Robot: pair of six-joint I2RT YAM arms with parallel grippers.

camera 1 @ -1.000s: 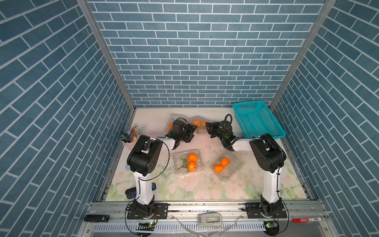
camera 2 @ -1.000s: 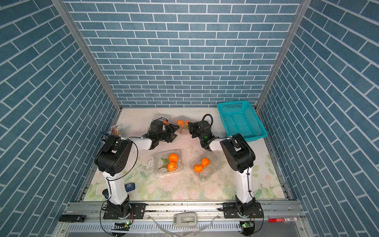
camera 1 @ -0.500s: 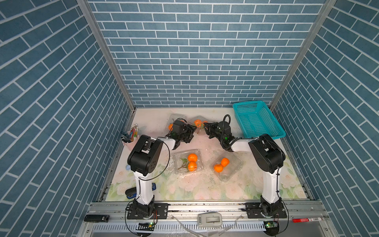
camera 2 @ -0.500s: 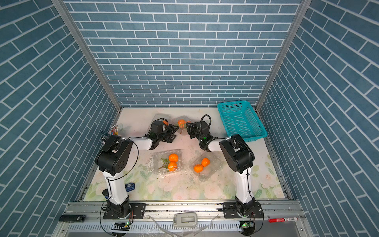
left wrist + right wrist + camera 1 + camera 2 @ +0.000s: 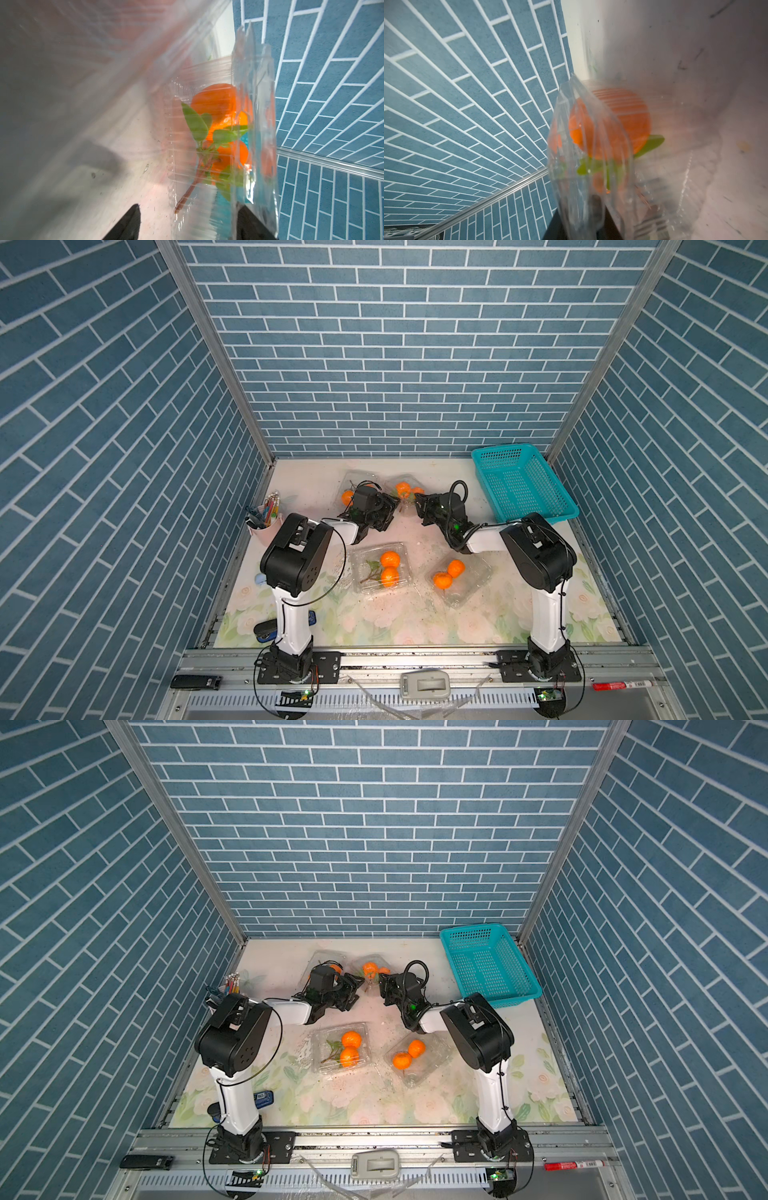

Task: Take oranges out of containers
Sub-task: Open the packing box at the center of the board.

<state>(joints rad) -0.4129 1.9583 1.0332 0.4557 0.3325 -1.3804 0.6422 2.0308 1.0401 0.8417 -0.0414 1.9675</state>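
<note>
At the back, a clear container [image 5: 394, 481] with two leafy oranges [image 5: 402, 488] lies between my grippers. The left gripper [image 5: 394, 507] stands open round one end of it. In the left wrist view one finger [image 5: 128, 224] keeps a gap from the wall, and the other finger [image 5: 251, 224] shows through the plastic of the container [image 5: 207, 218]. My right gripper [image 5: 418, 506] is shut on the container's thin lid flap [image 5: 577, 187], with an orange [image 5: 610, 124] behind it. Another container [image 5: 353, 483] with an orange [image 5: 347, 497] sits behind the left wrist.
Nearer the front are a container [image 5: 380, 568] with two oranges [image 5: 390, 568] and an open container [image 5: 467, 585] with two oranges [image 5: 449, 573]. A teal basket [image 5: 521, 485] stands at the back right. A pink pencil cup [image 5: 264, 518] is at the left edge.
My right gripper has edged slightly left toward the back container. The left arm and the front containers have not moved.
</note>
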